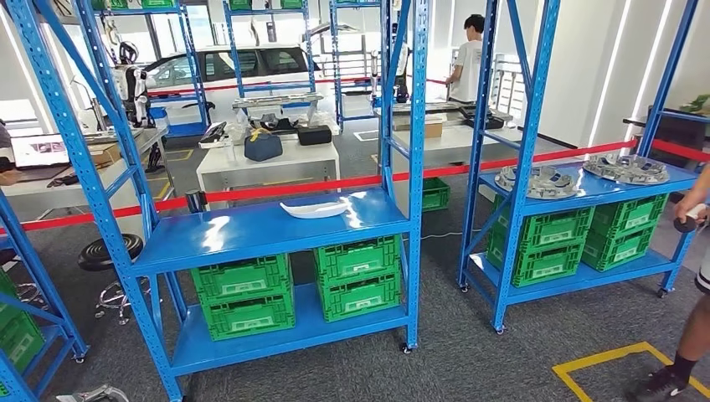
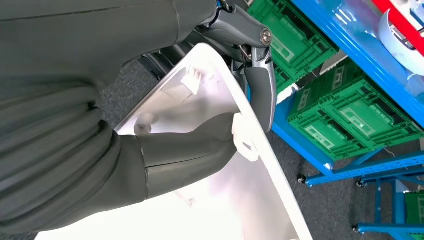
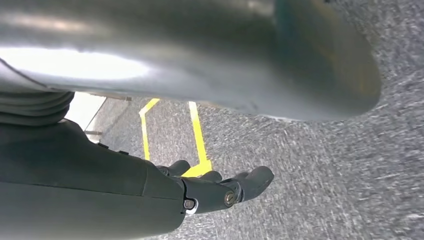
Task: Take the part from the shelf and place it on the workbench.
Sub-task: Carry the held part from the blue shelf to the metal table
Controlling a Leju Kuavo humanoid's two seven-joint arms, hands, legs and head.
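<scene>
Blue steel racking fills the workshop in the head view. The nearest shelf (image 1: 251,230) runs across the centre of the frame with green crates (image 1: 244,295) stacked beneath it. One white part (image 1: 314,209) lies on its blue top just left of the frame's centre, its long axis running left to right across the picture. A white tabletop (image 1: 268,163) stands behind the red barrier tape (image 1: 352,181) in the upper middle, and a person (image 1: 465,59) stands at the top, right of centre. Another person's leg and arm enter at the right edge.

From the left wrist, the left robot hand (image 2: 200,145) holds a white moulded panel (image 2: 230,200). The thumb presses on its inner face at frame centre and a dark finger (image 2: 262,90) hooks over its rim in the upper middle. The panel's long axis runs from upper centre down toward the lower right, with its hollow, clipped side facing the camera. The pick looks done and the carry is in hand. Next the robot probably has to turn from the racking, reach a workbench, and lay the panel flat before letting go.

From the right wrist, the right robot hand (image 3: 215,192) hangs over grey carpet and yellow floor tape (image 3: 197,135) in the lower centre, fingers loosely extended and holding nothing.
</scene>
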